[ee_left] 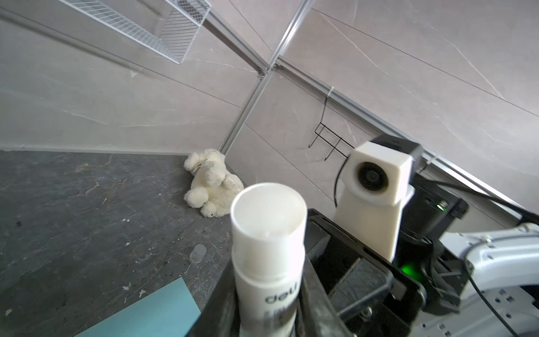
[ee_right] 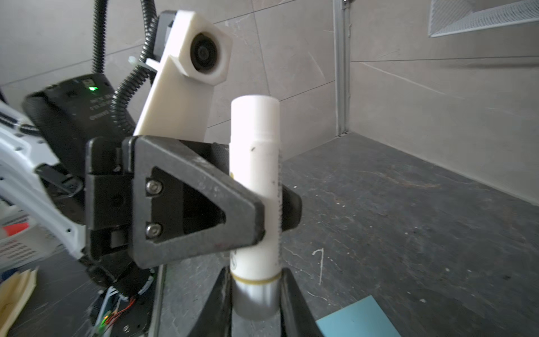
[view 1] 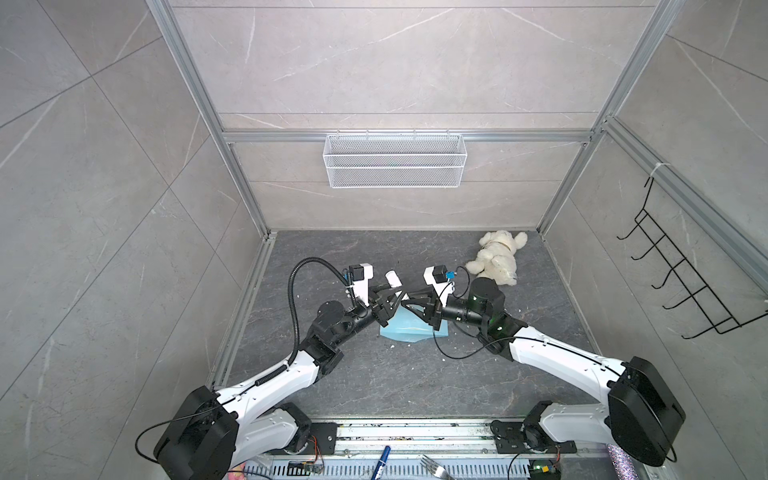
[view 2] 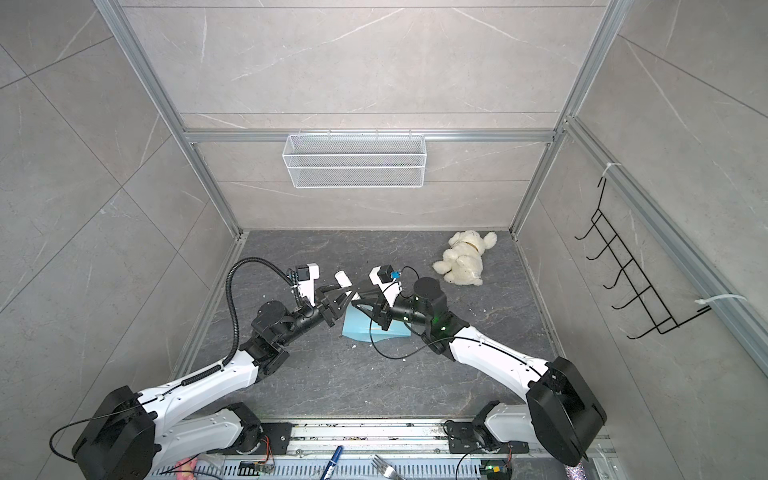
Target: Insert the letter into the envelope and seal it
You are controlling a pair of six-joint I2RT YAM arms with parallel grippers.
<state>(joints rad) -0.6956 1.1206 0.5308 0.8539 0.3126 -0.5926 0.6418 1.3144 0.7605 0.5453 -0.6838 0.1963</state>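
Observation:
The light blue envelope [view 1: 409, 332] [view 2: 365, 328] lies flat on the dark table under both grippers; a corner of it shows in each wrist view [ee_left: 151, 315] [ee_right: 358, 318]. The letter is not in view. A white glue stick [view 1: 392, 279] [view 2: 343, 277] is held up above the envelope. My left gripper [view 1: 397, 296] [ee_left: 268, 321] is shut on its white labelled body. My right gripper [view 1: 405, 301] [ee_right: 256, 303] is shut on its grey end. In the right wrist view the left gripper [ee_right: 262, 210] clamps the tube at mid-height.
A white plush toy [view 1: 496, 257] lies at the back right corner. A wire basket [view 1: 395, 160] hangs on the back wall and a black hook rack [view 1: 685, 282] on the right wall. A small clear cap [ee_left: 198, 253] lies on the table. A marker [view 1: 384, 455] and a fork [view 1: 434, 467] lie at the front rail.

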